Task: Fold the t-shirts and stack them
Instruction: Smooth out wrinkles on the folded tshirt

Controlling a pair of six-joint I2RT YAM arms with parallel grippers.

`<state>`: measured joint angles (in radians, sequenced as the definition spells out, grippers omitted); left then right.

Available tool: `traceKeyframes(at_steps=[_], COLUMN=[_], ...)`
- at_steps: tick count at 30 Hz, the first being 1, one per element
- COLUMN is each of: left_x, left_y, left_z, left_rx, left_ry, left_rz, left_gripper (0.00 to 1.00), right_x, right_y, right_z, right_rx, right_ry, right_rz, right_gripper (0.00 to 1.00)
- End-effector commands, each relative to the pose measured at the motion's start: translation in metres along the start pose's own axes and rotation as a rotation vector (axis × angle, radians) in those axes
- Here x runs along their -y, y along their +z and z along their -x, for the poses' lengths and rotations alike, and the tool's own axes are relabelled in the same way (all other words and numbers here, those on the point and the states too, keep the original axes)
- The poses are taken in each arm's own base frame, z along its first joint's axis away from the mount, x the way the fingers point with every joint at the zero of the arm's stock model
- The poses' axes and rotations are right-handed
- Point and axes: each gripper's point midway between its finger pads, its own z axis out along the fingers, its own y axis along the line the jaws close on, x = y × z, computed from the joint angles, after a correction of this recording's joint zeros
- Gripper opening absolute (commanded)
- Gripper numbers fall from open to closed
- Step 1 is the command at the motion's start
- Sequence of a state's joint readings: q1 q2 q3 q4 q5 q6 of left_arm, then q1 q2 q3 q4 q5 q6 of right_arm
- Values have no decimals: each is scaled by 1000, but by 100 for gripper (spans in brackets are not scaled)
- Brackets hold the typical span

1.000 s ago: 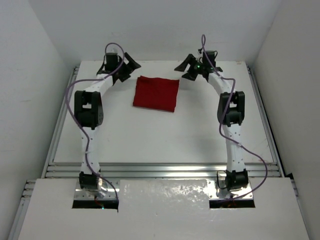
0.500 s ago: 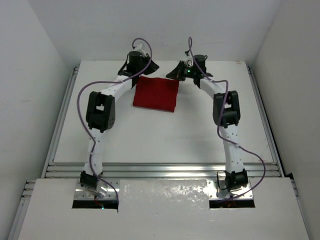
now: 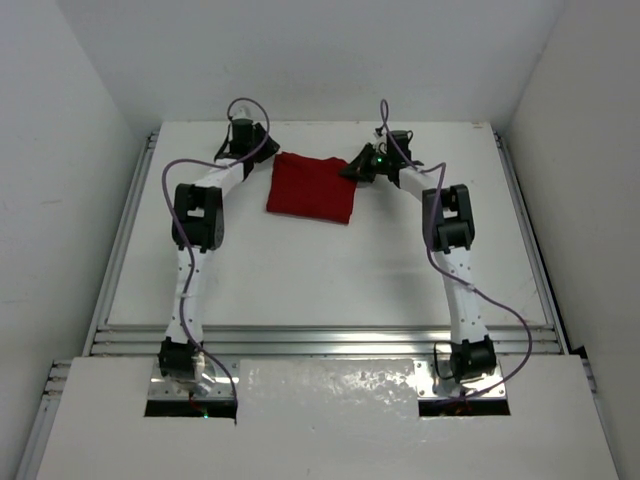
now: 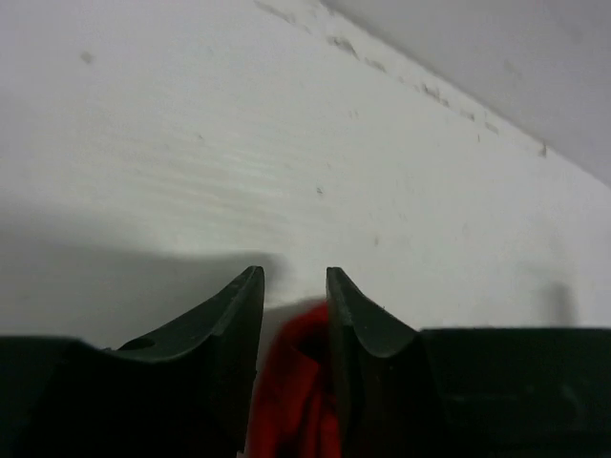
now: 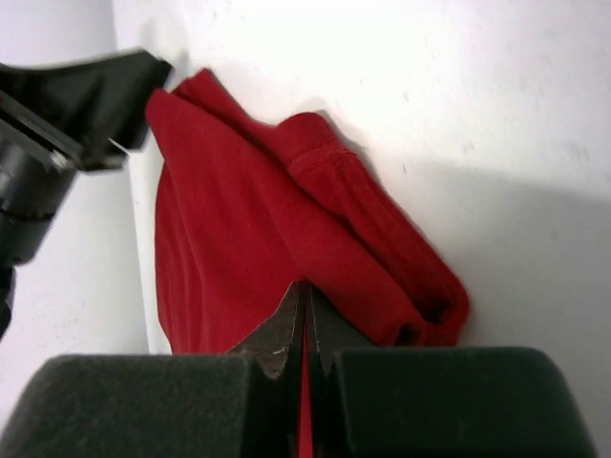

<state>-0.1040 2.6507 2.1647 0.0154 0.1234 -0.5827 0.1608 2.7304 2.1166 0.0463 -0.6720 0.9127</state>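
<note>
The dark red t-shirt (image 3: 311,188) lies folded into a rectangle at the back middle of the white table (image 3: 320,270). My left gripper (image 3: 266,152) is at its far left corner. In the left wrist view its fingers (image 4: 291,286) stand narrowly apart with bunched red fabric (image 4: 291,382) filling the gap between them. My right gripper (image 3: 351,168) is at the far right corner. In the right wrist view its jaws (image 5: 305,288) are pressed together on a thin edge of the t-shirt (image 5: 239,219), with a rolled fold to the right of them.
The white back wall (image 3: 320,60) rises just behind both grippers. Aluminium rails (image 3: 130,230) run along the table's left, right and near edges. White side walls box in the table. The left gripper's black body (image 5: 86,105) shows at the right wrist view's top left.
Both grippers were open and off to the sides of the shirt a second ago. They have moved inward to its far corners and closed on the fabric. The shirt has not shifted.
</note>
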Motion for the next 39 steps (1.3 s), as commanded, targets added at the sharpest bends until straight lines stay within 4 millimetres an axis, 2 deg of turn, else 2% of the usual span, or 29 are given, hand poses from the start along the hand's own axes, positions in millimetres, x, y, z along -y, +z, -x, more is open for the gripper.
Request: traceKeyframes(at_steps=[1, 5, 6, 7, 8, 9, 11, 12, 13, 14, 15, 16, 17, 19, 20, 21, 22, 23, 24, 25, 26, 27, 28, 30, 31, 32, 34, 35, 39], left_x=[10, 19, 42, 53, 73, 76, 89, 82, 87, 88, 91, 75, 85, 75, 69, 66, 55, 63, 61, 51, 52, 49, 58, 58, 67, 57, 58, 48, 42], left_y=[1, -18, -42, -57, -91, -106, -145, -154, -175, -186, -194, -195, -201, -196, -196, -198, -198, -196, -192, -179, -172, -164, -148, -132, -124, -109, -96, -86, -74], left_z=[50, 83, 109, 119, 135, 145, 151, 136, 127, 115, 110, 81, 73, 45, 26, 19, 2, -3, -6, -8, -10, -9, -6, -9, 4, -14, -10, -23, -34], left_rx=[152, 206, 243, 256, 291, 328, 344, 279, 256, 239, 258, 208, 186, 86, 16, 5, -26, -46, -57, -77, -95, -97, -96, -118, -102, -153, -155, -188, -207], left_ry=[26, 46, 58, 69, 90, 96, 91, 80, 72, 86, 95, 98, 103, 105, 113, 123, 129, 129, 134, 143, 149, 150, 153, 142, 145, 133, 135, 123, 117], left_rz=[-3, 19, -5, -15, -19, 14, 35, 75, 84, 91, 84, 116, 68, 75, 77, 79, 90, 15, -3, -3, -33, -37, -128, -170, -207, -203, -213, -198, -215], left_gripper=[32, 33, 34, 37, 55, 62, 66, 66, 58, 50, 46, 44, 34, 20, 20, 23, 33, 47, 48, 47, 46, 43, 33, 32, 32, 33, 32, 32, 32], right_x=[12, -20, -36, -50, -58, -80, -96, -133, -157, -142, -156, -158, -158, -161, -165, -148, -172, -172, -157, -176, -177, -163, -174, -162, -147, -141, -130, -125, -107], right_y=[-17, -20, -26, -30, -35, -47, -64, -88, -108, -103, -120, -126, -131, -148, -154, -158, -180, -186, -191, -211, -216, -218, -230, -235, -235, -235, -231, -228, -206], right_z=[-9, 3, 6, 16, 24, 42, 58, 71, 73, 65, 59, 57, 52, 28, 17, -8, -13, -23, -49, -55, -69, -94, -103, -116, -127, -131, -138, -139, -139], right_rx=[-26, -60, -76, -55, -38, 5, 58, 106, 134, 119, 128, 139, 134, 111, 97, 55, 89, 100, 60, 87, 79, 37, 51, 57, 39, 30, -7, -19, -60], right_ry=[4, -50, -79, -106, -144, -194, -242, -304, -344, -324, -330, -324, -317, -303, -308, -277, -333, -341, -318, -345, -350, -337, -384, -405, -406, -403, -411, -406, -379], right_rz=[-96, 70, 148, 170, 168, 172, 132, 164, 170, 143, 137, 112, 97, 71, 68, 33, 40, 13, -8, 14, 19, 17, 30, -8, -38, -54, -62, -71, -65], right_gripper=[0, 0, 2, 5, 15, 26, 50, 54, 58, 59, 59, 59, 59, 59, 60, 61, 62, 63, 64, 64, 64, 64, 64, 65, 66, 66, 67, 67, 66])
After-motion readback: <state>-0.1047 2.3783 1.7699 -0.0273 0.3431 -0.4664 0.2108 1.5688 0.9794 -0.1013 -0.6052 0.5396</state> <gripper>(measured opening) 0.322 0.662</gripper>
